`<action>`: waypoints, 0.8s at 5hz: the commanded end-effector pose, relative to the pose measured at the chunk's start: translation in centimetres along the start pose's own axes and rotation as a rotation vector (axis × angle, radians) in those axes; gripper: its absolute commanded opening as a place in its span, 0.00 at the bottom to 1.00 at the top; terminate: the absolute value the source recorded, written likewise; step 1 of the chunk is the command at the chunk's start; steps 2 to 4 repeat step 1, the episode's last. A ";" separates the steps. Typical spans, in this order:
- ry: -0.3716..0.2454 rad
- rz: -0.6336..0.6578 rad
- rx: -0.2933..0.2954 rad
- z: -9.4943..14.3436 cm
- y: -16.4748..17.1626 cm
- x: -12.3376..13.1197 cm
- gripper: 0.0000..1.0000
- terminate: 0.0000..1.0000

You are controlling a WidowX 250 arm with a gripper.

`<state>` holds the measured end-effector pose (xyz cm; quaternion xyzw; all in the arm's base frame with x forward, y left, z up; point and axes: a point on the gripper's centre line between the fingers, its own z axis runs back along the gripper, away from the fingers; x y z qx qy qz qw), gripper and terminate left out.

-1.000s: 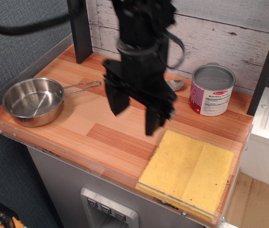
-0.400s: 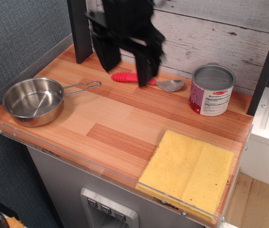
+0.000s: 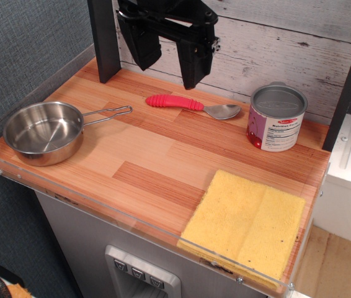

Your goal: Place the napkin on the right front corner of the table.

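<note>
The yellow napkin [image 3: 247, 222] lies flat at the right front corner of the wooden table [image 3: 144, 155], its front edge against the clear acrylic rim. It has a centre crease and a few dark specks. My black gripper [image 3: 168, 56] hangs open and empty high above the back of the table, far from the napkin, its two fingers spread apart.
A steel pan [image 3: 44, 131] with a wire handle sits at the left front. A red-handled spoon [image 3: 191, 105] lies at the back centre. A tin can [image 3: 276, 117] stands at the back right. A dark post [image 3: 104, 40] stands at the back left.
My gripper has risen and moved back and left, away from the napkin, uncovering the spoon. The napkin has not moved.
</note>
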<state>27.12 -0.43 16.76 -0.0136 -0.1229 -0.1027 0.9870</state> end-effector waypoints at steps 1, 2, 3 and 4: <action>-0.035 -0.006 0.006 1.1 0.1 0.5 1.00 1.00; -0.035 -0.006 0.006 1.1 0.1 0.5 1.00 1.00; -0.035 -0.006 0.006 1.1 0.1 0.5 1.00 1.00; -0.035 -0.006 0.006 1.1 0.1 0.5 1.00 1.00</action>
